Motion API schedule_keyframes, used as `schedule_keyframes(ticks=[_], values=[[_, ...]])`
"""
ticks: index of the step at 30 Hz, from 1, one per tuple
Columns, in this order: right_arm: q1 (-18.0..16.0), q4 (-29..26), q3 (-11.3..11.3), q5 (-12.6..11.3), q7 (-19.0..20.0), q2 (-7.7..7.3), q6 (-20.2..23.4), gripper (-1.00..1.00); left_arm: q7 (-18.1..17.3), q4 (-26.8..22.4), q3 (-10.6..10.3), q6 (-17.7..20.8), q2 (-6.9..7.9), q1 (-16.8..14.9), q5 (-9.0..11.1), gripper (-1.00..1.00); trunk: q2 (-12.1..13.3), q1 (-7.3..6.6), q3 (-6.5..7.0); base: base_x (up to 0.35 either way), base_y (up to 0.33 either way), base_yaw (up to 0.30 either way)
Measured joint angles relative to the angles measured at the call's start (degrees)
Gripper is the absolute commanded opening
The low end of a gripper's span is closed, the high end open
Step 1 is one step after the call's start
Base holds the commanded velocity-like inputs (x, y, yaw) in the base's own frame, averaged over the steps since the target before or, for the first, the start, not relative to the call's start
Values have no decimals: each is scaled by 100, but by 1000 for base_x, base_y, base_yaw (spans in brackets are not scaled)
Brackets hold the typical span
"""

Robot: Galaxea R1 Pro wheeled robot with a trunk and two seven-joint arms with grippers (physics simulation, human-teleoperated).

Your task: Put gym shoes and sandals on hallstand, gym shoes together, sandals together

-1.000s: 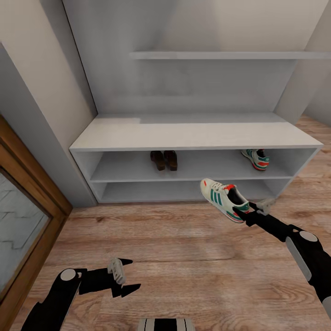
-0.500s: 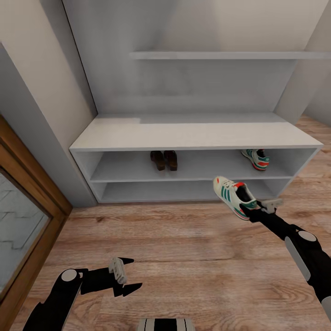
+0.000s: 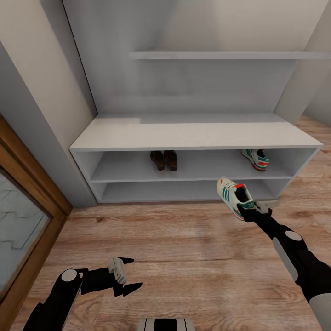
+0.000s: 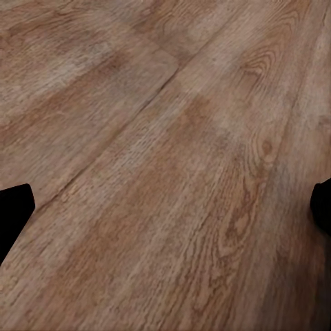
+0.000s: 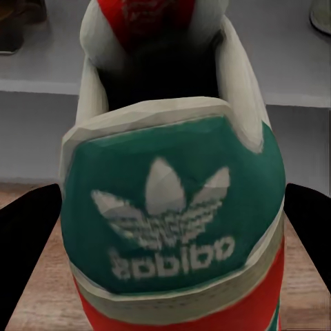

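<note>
Corridor floor [image 3: 184,257]: light brown wood-grain planks, running in front of the hallstand; also under the left wrist camera [image 4: 165,165].
Hallstand [image 3: 193,135]: low, wide, light grey; flat top bare, two long open shelf compartments below. It stands against the grey wall, under a thin wall shelf [image 3: 230,55].
Right arm: reaches from the near right toward the hallstand's right half, the forearm black and grey.
Left arm: low at the near left, well away from the hallstand, over the floor.
Held gym shoe [image 3: 234,197]: white, green side stripes, red tongue; off the floor, tilted, toe toward the hallstand, just in front of the lower compartment's right part. Right wrist view shows its green heel tab with the trefoil logo [image 5: 169,214], upright there.
Shelved gym shoe [image 3: 255,159]: in the upper compartment, near the hallstand's right end.
Sandals [image 3: 164,160]: dark brown pair, side by side, in the upper compartment, left of the hallstand's middle.
Right gripper [image 3: 252,208]: pinching the heel of the held gym shoe, a dark finger on either side of it in the wrist view.
Left gripper [image 3: 126,276]: fingers spread, nothing between them, pointing along the floor.
</note>
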Motion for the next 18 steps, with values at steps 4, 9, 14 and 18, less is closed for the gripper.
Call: schedule_keyframes(ticks=[4, 9, 14, 18], values=[[-18, 0, 111, -1, -293, 40, 74, -100, 3, 0, 0, -1, 0, 4, -6, 100, 0, 0, 0, 0, 0, 0], [-33, -1, 196, 1, -740, 80, 141, -100, 8, 0, 0, -1, 0, 12, -11, 100, 0, 0, 0, 0, 0, 0], [-45, -1, 258, -3, -1028, 135, 211, -100, 11, 0, 0, -1, 0, 15, -10, 100, 0, 0, 0, 0, 0, 0], [-57, -5, 300, -3, -1232, 229, 352, -100, 13, 0, 0, -1, 0, 16, -9, 100, 0, 0, 0, 0, 0, 0]])
